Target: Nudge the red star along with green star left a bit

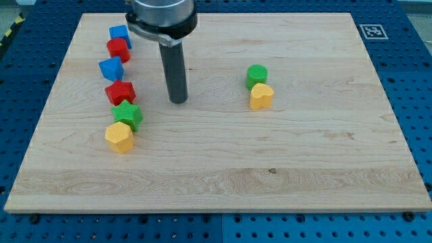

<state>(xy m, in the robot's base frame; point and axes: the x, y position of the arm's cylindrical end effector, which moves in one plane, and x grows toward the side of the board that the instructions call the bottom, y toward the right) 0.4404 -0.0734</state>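
Observation:
The red star (120, 92) lies at the view's left on the wooden board (270, 162). The green star (127, 114) touches it just below and slightly right. My tip (178, 100) rests on the board to the right of both stars, about level with the gap between them and a clear gap away. The dark rod rises from the tip toward the view's top.
A column at the left holds a blue block (119, 34), a red block (118, 49), a blue block (111, 68) above the stars and a yellow block (119, 137) below them. A green cylinder (256, 74) and yellow block (261, 96) sit right of centre.

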